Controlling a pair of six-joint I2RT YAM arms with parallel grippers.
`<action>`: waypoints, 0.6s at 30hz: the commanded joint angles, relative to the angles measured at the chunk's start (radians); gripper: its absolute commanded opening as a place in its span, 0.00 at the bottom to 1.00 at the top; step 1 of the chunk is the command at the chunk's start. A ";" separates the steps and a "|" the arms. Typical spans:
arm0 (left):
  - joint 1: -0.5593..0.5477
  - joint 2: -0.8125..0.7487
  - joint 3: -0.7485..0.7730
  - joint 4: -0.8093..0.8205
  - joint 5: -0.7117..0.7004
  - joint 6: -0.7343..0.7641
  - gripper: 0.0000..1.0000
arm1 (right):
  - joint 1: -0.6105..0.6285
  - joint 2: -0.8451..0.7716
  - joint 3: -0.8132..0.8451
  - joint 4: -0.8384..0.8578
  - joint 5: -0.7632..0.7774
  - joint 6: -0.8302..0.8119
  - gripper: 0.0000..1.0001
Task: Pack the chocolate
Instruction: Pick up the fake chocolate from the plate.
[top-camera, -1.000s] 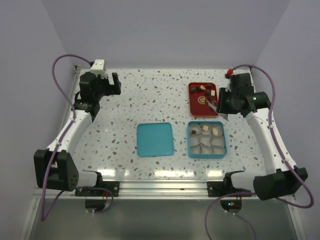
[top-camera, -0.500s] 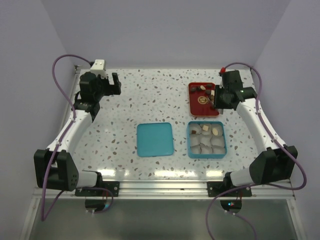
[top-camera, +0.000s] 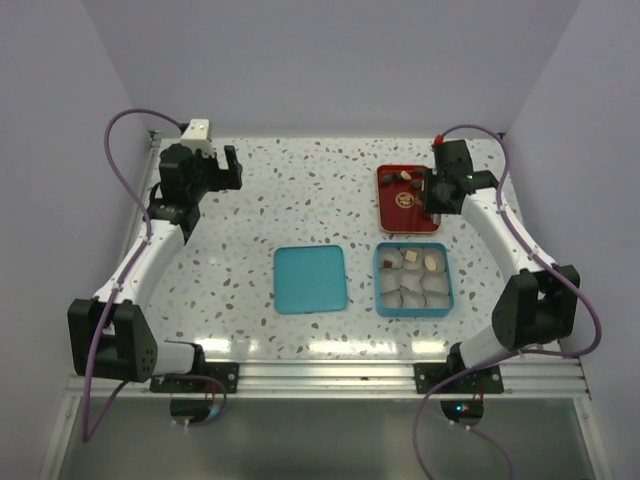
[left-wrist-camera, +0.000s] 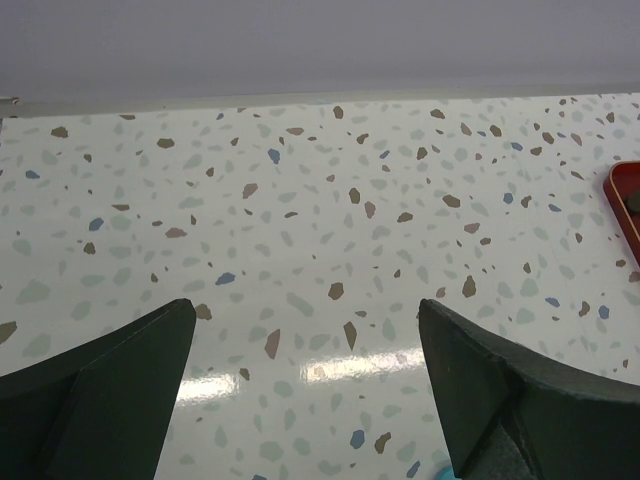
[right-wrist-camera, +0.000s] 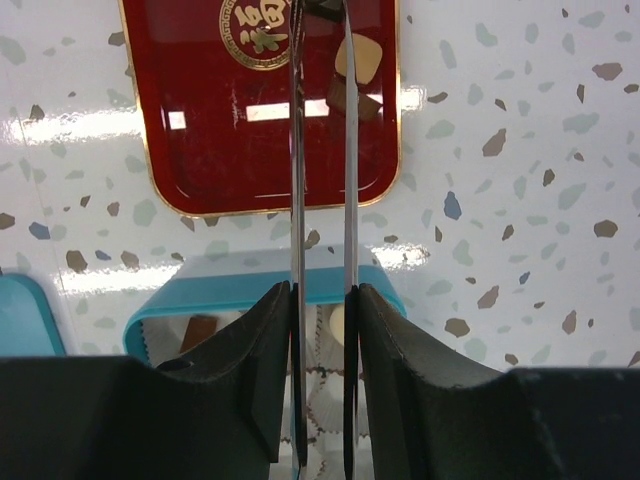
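Chocolate (right-wrist-camera: 365, 58) — speckled terrazzo table (top-camera: 300, 200), lilac walls (top-camera: 320, 60)

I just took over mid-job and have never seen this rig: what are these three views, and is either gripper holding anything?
Two robot arms stand at the table's near edge. One view looks down from above and behind them; the others come from a camera on each wrist. The left gripper is open and empty above the table. The right gripper pinches metal tweezers reaching over the red tray, where chocolate lies. Nearer the bases sit a teal box of paper cups, some filled, and its lid.
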 joint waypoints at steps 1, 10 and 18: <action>-0.006 -0.002 0.041 -0.001 -0.005 -0.003 1.00 | -0.001 0.009 0.020 0.079 0.030 0.016 0.35; -0.006 0.005 0.039 -0.001 -0.003 -0.003 1.00 | -0.001 0.013 0.023 0.090 0.066 0.028 0.36; -0.006 0.005 0.041 -0.001 -0.001 -0.005 1.00 | -0.001 0.042 0.018 0.114 0.035 0.053 0.36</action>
